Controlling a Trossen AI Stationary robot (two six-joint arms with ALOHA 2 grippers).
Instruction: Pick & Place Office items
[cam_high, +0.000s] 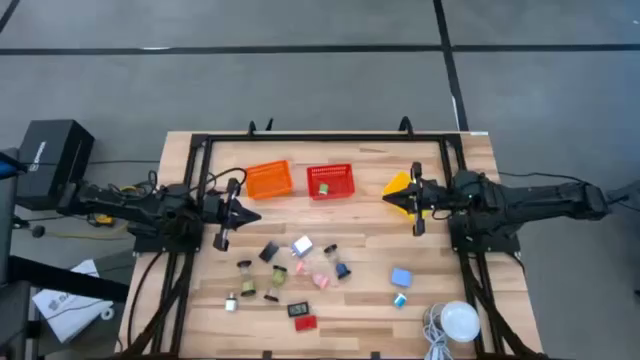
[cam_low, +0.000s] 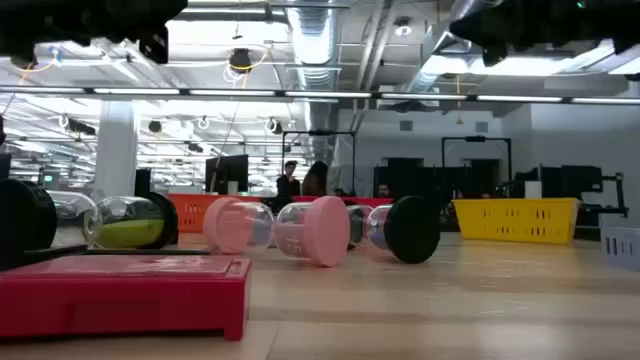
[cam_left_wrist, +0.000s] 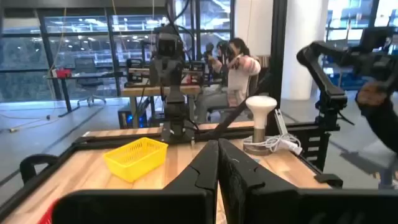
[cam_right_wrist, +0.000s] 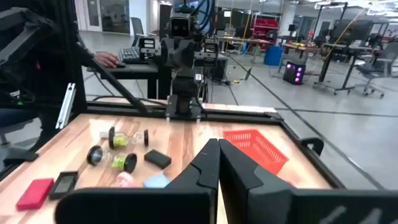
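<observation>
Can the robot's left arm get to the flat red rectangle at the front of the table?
Probably yes. The red rectangle lies flat at the front with open wood around it, only a small black piece beside it. The left gripper is shut and apart from it, with a black block and hourglass timers on the table between.

Three mesh baskets sit across the middle of the high view: an orange basket (cam_high: 268, 180), a red basket (cam_high: 330, 181) and a yellow basket (cam_high: 399, 186), all on a pale wood-grain table (cam_high: 370, 320). Lower down lie a flat red rectangle (cam_high: 305, 323), a light blue block (cam_high: 401, 277), a white block (cam_high: 303, 244) and a white dome (cam_high: 460, 321). In the low view's middle, clear cylinders carry pink caps (cam_low: 322, 231) and a black cap (cam_low: 412, 230).
</observation>
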